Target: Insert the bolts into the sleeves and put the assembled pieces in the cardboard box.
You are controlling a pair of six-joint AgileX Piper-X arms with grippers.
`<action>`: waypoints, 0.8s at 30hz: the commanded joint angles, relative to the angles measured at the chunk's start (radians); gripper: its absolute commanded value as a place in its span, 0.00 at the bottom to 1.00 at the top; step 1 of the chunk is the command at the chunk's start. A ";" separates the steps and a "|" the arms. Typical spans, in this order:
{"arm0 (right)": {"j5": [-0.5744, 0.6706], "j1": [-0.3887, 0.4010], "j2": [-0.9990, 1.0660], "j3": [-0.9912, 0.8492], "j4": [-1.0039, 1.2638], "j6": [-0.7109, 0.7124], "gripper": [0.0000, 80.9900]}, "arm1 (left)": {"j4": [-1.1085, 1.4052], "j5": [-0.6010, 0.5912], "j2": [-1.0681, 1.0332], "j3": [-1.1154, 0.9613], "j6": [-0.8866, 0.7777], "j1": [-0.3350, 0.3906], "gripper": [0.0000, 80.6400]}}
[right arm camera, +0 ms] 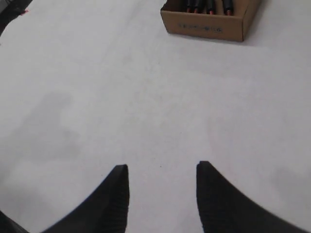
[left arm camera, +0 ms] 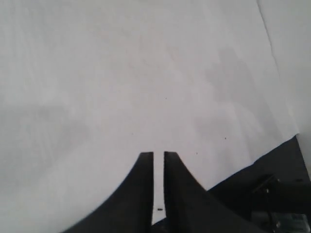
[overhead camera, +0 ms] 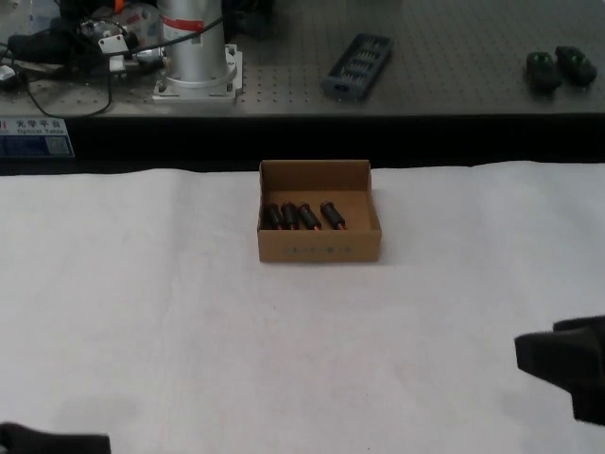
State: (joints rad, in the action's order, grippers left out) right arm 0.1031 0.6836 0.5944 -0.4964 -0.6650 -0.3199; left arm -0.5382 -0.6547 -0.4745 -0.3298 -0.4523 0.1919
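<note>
Over on the left, the left pincer (left arm camera: 159, 154) hangs low over the white sheet (left arm camera: 121, 73) near its edge, fingers almost together with only a thin slit of sheet between them, and nothing in its grip. Moving to the middle of the worktop, there's the box (overhead camera: 319, 248), open at the top, sitting on the sheet towards the far side. Inside it are four pieces (overhead camera: 302, 216), dark with a touch of orange, lying side by side across the floor of the box. And on the right, the right pincer (right arm camera: 163, 167) is set well back from the box (right arm camera: 209, 26), pointing towards it, fingers spread wide apart over bare sheet, holding nothing at all.
</note>
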 commanded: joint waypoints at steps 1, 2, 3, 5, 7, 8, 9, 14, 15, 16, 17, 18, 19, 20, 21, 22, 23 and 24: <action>-0.004 0.001 0.000 -0.010 0.007 -0.003 0.42 | 0.024 -0.013 0.008 0.030 -0.010 0.016 0.08; -0.004 0.001 -0.007 0.014 0.015 -0.010 0.42 | 0.024 -0.010 0.008 0.044 -0.008 0.026 0.08; -0.004 0.001 -0.008 0.034 0.024 -0.016 0.42 | 0.028 -0.005 0.008 0.060 -0.008 0.036 0.08; -0.004 0.001 -0.008 0.080 0.056 -0.049 0.42 | 0.053 -0.005 0.008 0.100 -0.011 0.058 0.08; -0.004 0.001 -0.008 0.134 0.103 -0.093 0.42 | 0.082 -0.001 0.008 0.140 -0.015 0.079 0.08; -0.004 0.001 -0.008 0.163 0.127 -0.121 0.42 | 0.101 -0.002 0.008 0.160 -0.022 0.087 0.08; -0.004 0.001 -0.008 0.191 0.145 -0.143 0.42 | 0.112 -0.002 0.008 0.183 -0.036 0.097 0.08; 0.011 0.001 -0.008 0.295 0.186 -0.234 0.42 | 0.130 -0.002 0.008 0.268 -0.091 0.119 0.08; 0.023 0.001 -0.008 0.310 0.186 -0.235 0.42 | 0.130 -0.002 0.008 0.282 -0.091 0.118 0.08; 0.030 0.001 -0.008 0.322 0.186 -0.241 0.42 | 0.130 -0.002 0.008 0.294 -0.093 0.118 0.08; 0.040 0.001 -0.008 0.335 0.186 -0.256 0.42 | 0.130 -0.002 0.008 0.306 -0.095 0.118 0.08; 0.050 0.001 -0.008 0.347 0.186 -0.273 0.42 | 0.130 -0.004 0.008 0.315 -0.094 0.118 0.08; 0.058 0.001 -0.008 0.359 0.186 -0.286 0.42 | 0.128 -0.009 0.008 0.326 -0.094 0.118 0.08; 0.066 0.001 -0.008 0.368 0.186 -0.299 0.42 | 0.128 -0.009 0.008 0.330 -0.094 0.118 0.08; 0.069 0.001 -0.008 0.377 0.186 -0.314 0.42 | 0.128 -0.009 0.008 0.330 -0.094 0.118 0.08; 0.070 0.001 -0.008 0.386 0.186 -0.323 0.42 | 0.128 -0.009 0.008 0.330 -0.094 0.118 0.08; 0.071 0.001 -0.008 0.393 0.186 -0.333 0.42 | 0.128 -0.009 0.008 0.330 -0.094 0.118 0.08; 0.071 0.001 -0.008 0.401 0.186 -0.338 0.42 | 0.125 -0.009 0.008 0.330 -0.094 0.118 0.08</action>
State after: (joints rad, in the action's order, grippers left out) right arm 0.1604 0.6836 0.5946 -0.1000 -0.4908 -0.6451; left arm -0.4167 -0.6542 -0.4745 0.0092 -0.5331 0.3071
